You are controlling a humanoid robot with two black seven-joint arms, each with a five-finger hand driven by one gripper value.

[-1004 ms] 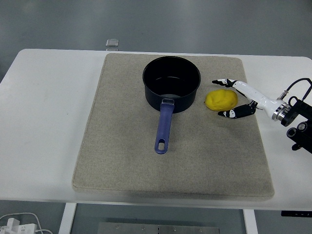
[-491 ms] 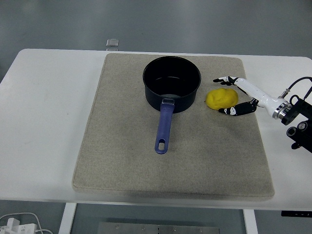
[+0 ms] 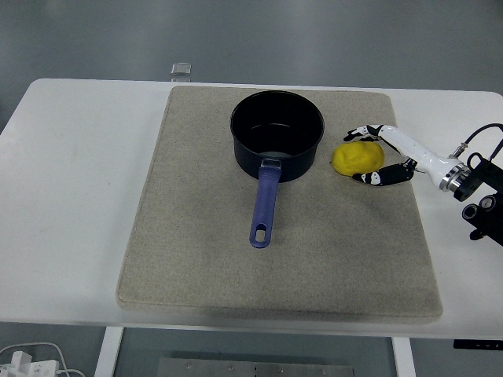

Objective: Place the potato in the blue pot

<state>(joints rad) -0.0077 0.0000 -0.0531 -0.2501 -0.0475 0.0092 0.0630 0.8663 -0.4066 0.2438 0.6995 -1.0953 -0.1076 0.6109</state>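
beige mat [image 3: 196, 259], right hand [image 3: 376, 154] cupping potato [image 3: 357, 157], fingers [image 3: 363, 132] spread

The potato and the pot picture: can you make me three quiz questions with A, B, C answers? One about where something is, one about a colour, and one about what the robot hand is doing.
1. Where is the potato?
A. inside the blue pot
B. on the mat, to the right of the pot
C. on the bare white table

2. What colour is the pot's handle?
A. blue
B. red
C. green

3. What is the right hand doing?
A. resting far from the potato
B. holding the pot's handle
C. cupped around the potato's right side, fingers above and below it

Answers: 1 B, the potato lies on the mat beside the pot. 2 A, the handle is blue. 3 C, the fingers bracket the potato, which still sits on the mat.
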